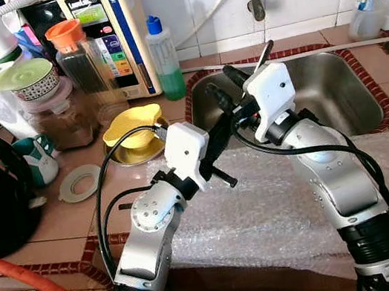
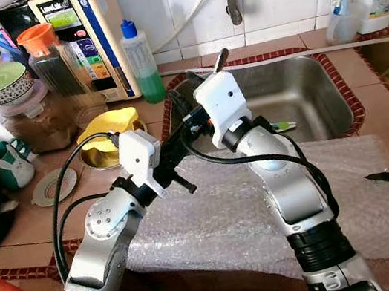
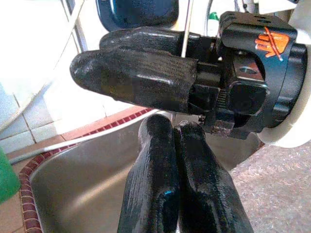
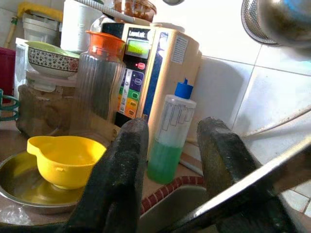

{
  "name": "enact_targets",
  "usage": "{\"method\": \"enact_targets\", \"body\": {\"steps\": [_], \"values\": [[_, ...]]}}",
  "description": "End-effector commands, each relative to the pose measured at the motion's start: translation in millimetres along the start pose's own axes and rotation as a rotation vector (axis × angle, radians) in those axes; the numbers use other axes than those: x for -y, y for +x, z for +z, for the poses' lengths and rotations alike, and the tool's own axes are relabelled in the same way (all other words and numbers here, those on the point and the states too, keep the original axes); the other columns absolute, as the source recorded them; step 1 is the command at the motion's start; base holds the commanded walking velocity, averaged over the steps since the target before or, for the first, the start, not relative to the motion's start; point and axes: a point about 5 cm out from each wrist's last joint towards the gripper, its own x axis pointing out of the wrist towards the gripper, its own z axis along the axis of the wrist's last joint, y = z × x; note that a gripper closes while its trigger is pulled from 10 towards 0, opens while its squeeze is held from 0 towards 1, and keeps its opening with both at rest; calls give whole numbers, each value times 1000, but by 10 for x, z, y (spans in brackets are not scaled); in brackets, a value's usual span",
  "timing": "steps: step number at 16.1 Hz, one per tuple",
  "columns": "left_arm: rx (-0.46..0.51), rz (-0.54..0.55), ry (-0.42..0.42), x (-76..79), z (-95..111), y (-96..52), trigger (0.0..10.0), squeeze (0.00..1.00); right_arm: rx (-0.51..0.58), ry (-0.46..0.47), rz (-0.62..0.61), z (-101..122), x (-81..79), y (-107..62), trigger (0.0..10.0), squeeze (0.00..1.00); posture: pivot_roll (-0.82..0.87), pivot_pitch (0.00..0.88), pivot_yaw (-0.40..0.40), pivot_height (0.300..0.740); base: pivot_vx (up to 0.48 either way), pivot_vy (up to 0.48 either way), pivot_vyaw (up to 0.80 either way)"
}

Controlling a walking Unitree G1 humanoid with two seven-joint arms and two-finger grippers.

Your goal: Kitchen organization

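Over the sink's [image 1: 365, 85] near corner, left hand [image 3: 175, 141] pinched shut on the end of a knife; right hand [image 4: 170, 145] parted around it.

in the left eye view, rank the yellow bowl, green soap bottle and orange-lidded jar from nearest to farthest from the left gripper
1. Yellow bowl, on the counter to the robot's left of the left gripper.
2. Green soap bottle, behind, by the wall.
3. Orange-lidded jar, farther left.
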Motion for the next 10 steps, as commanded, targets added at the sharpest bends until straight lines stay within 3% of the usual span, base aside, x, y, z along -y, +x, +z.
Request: {"method": "enact_targets", "body": {"steps": [1,6,7,8,9,10], "values": [[15,45,24,-110,44,-54,0,0,-41,-6,-94,-74,180,-61,0,0,-294,77,174,740,0,0,0],[10,55,28,-114,33,-59,353,0,-29,-8,-103,-60,198,-41,0,0,-292,73,172,740,0,0,0],[8,57,32,-116,31,-56,2784,0,-27,-6,-105,-60,197,-39,0,0,-291,71,173,740,0,0,0],[8,61,36,-120,34,-51,4000,0,-23,0,-110,-57,196,-38,0,0,-291,71,173,740,0,0,0],[9,62,37,-122,34,-52,6000,0,-17,7,-117,-49,195,-34,0,0,-292,70,172,740,0,0,0],[10,64,32,-123,34,-51,10000,227,-14,8,-119,-45,194,-32,0,0,-292,70,172,740,0,0,0]]}}
